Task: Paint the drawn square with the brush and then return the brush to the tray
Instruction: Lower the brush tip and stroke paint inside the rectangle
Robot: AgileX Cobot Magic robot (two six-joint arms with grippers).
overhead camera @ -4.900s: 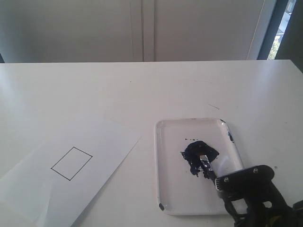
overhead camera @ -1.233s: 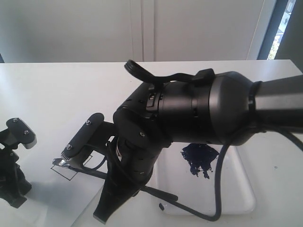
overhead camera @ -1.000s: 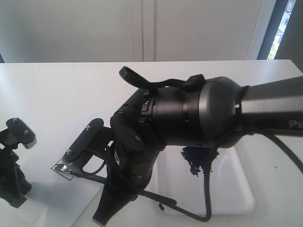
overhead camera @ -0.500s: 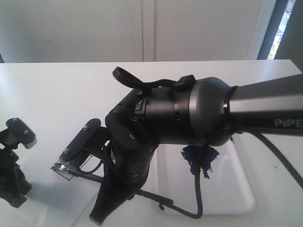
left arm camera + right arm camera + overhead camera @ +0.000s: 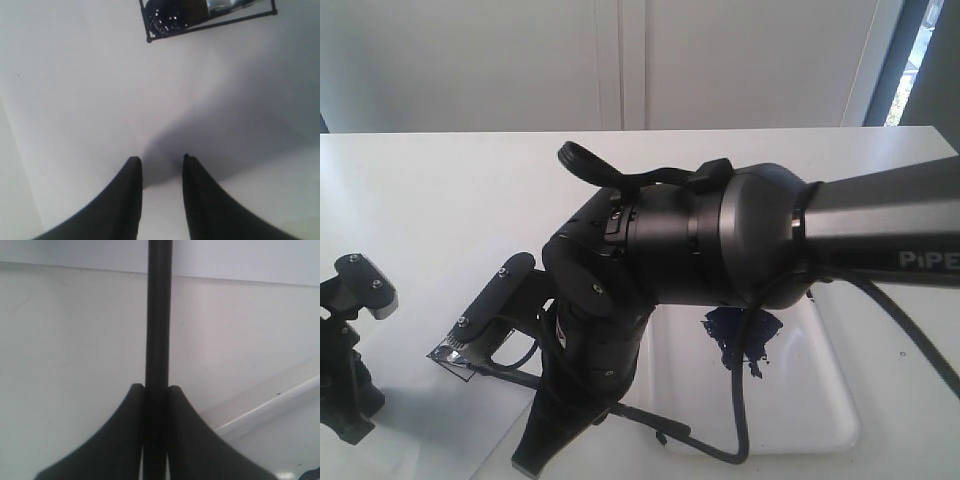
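My right gripper (image 5: pixel 460 338) reaches across to the left and is shut on the brush's black handle (image 5: pixel 159 315). The brush's silver ferrule and tip (image 5: pixel 449 351) rest on the near corner of the drawn square (image 5: pixel 470 366), which the arm mostly hides. In the left wrist view the square's black outline (image 5: pixel 210 25) holds a dark blue smear (image 5: pixel 167 15). The white tray (image 5: pixel 840 400) with its blue paint blot (image 5: pixel 735 345) lies behind the arm; its rim (image 5: pixel 265 407) shows beside the right fingers. My left gripper (image 5: pixel 368 355) (image 5: pixel 160 160) stands open at the paper's left edge.
The white paper sheet (image 5: pixel 420 405) (image 5: pixel 100 100) lies on the white table (image 5: pixel 440 190). The right arm's bulky wrist (image 5: pixel 700 250) and a looping cable (image 5: pixel 745 440) hang over the tray's left side. A wall stands behind the table.
Since the earliest frame the right arm has carried the brush from the tray to the square, and the left gripper has come in. Over the last second the brush tip stayed in place.
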